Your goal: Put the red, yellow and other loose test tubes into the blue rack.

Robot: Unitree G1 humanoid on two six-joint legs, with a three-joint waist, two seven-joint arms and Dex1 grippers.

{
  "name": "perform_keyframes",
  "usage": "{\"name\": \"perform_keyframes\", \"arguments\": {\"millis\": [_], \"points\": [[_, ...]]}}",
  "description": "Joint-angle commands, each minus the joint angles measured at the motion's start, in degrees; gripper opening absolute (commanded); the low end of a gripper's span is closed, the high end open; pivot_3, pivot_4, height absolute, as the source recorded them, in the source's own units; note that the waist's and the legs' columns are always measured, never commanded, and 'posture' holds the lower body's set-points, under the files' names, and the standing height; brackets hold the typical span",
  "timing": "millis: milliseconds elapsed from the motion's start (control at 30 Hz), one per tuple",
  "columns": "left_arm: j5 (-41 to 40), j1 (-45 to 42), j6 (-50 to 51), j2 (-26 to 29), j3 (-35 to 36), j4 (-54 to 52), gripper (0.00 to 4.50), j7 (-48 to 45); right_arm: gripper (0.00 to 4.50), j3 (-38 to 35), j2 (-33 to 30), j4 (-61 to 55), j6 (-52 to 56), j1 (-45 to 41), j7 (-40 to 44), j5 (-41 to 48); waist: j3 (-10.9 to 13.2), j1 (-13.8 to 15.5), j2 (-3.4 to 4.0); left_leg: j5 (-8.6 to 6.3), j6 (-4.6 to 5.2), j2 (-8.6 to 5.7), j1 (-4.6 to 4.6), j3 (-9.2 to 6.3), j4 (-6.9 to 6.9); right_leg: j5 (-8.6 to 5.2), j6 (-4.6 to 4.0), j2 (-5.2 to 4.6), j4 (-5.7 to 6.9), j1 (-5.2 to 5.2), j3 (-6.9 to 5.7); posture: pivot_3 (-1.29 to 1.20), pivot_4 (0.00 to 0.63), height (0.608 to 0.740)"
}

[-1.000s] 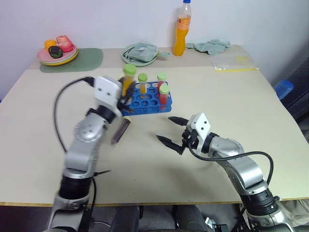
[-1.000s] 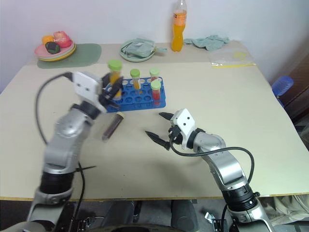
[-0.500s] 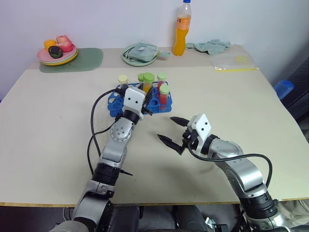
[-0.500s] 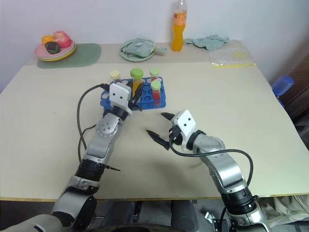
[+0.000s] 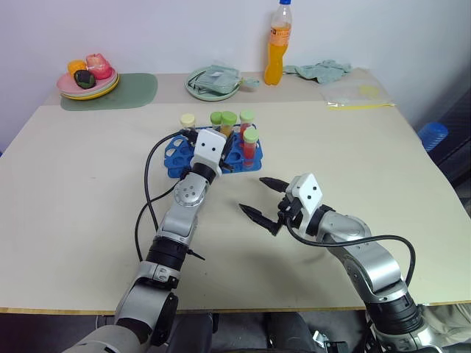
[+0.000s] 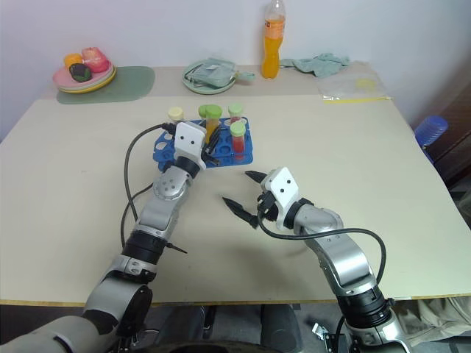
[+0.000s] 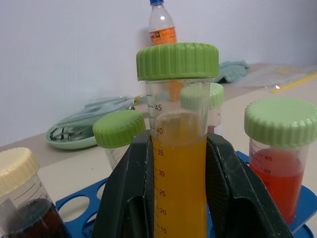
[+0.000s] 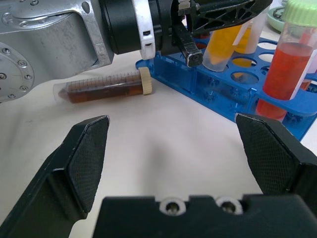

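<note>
My left gripper [image 5: 223, 147] is shut on a yellow-orange test tube [image 7: 181, 163] with a green cap. It holds the tube upright at the blue rack [image 5: 174, 156], and in the right wrist view the tube's lower end is still above the rack's top. Other capped tubes stand in the rack, among them a red one [image 7: 280, 168] and a dark one with a pale cap [image 7: 17, 173]. A dark brown tube [image 8: 104, 88] lies on the table beside the rack. My right gripper [image 5: 251, 194] is open and holds nothing, on the near side of the rack.
At the back stand a tall orange drink bottle [image 5: 277, 44], a plate of fruit [image 5: 87, 77] on a green mat, a green dish [image 5: 213, 81], a crumpled cloth [image 5: 320, 71] and a plastic bag [image 5: 357, 94]. A blue ribbed object [image 5: 433, 134] sits off the table's right edge.
My left arm has carried the yellow-orange tube to the right and down from the rack's left side to above the rack. The right gripper has stayed put and open.
</note>
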Motion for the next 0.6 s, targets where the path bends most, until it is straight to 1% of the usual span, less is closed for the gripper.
{"name": "perform_keyframes", "arguments": {"millis": [33,167,433,467,533,567,600], "points": [[0.72,-0.99,-1.72,-0.1,0.32,0.71,0.79,0.42,4.5,-0.32,0.39,-2.55,-0.39,-0.14,-0.24,0.17,0.0,-0.03,0.0,0.0,0.0,0.0,0.0,0.0,0.01,0.0,0.0,0.0,0.0,0.0,0.0,0.0,0.15,0.74],[0.18,-0.67,-2.62,-0.66,1.02,1.78,0.79,0.56,4.5,-0.28,0.5,-2.48,-0.49,-0.34,-0.39,0.09,0.0,-0.02,0.0,0.0,0.0,0.0,0.0,0.0,0.01,0.0,0.0,0.0,0.0,0.0,0.0,0.0,0.15,0.74],[-3.39,0.52,-2.7,-2.23,3.11,2.0,0.79,-0.65,4.5,0.17,0.9,-2.66,-0.61,-0.55,-0.74,-0.06,0.0,-0.06,0.0,0.0,0.0,0.0,0.0,-0.01,0.01,0.0,0.0,0.0,0.0,0.01,0.0,0.0,0.15,0.74],[-3.45,0.65,-2.79,-2.35,3.35,1.92,1.83,-0.46,4.5,0.26,0.98,-2.69,-0.59,-0.6,-0.77,-0.08,0.0,-0.07,0.0,0.0,0.0,0.0,0.0,-0.02,0.01,0.0,0.0,0.0,0.0,0.0,0.0,0.0,0.15,0.74],[-4.01,0.83,-3.13,-2.53,3.9,1.46,2.75,-0.48,4.5,0.35,1.14,-2.71,-0.59,-0.7,-0.81,-0.09,0.0,-0.03,0.0,0.0,0.01,0.0,0.0,-0.02,0.01,0.0,0.0,0.0,0.0,0.0,0.0,0.0,0.15,0.74],[-4.13,0.96,-3.34,-2.51,4.07,1.04,3.38,-0.42,4.5,0.36,1.18,-2.7,-0.62,-0.72,-0.8,-0.09,0.0,-0.01,0.0,0.0,0.0,0.0,0.0,-0.02,0.01,0.0,0.0,0.0,0.0,0.0,0.0,0.0,0.15,0.74],[-4.44,1.21,-3.48,-2.48,4.25,0.28,3.79,-0.51,4.5,0.39,1.23,-2.71,-0.65,-0.74,-0.8,-0.08,0.0,-0.02,0.0,0.0,0.0,0.0,0.0,-0.02,0.02,0.0,0.0,0.0,0.0,0.0,0.0,0.0,0.15,0.74]]}}
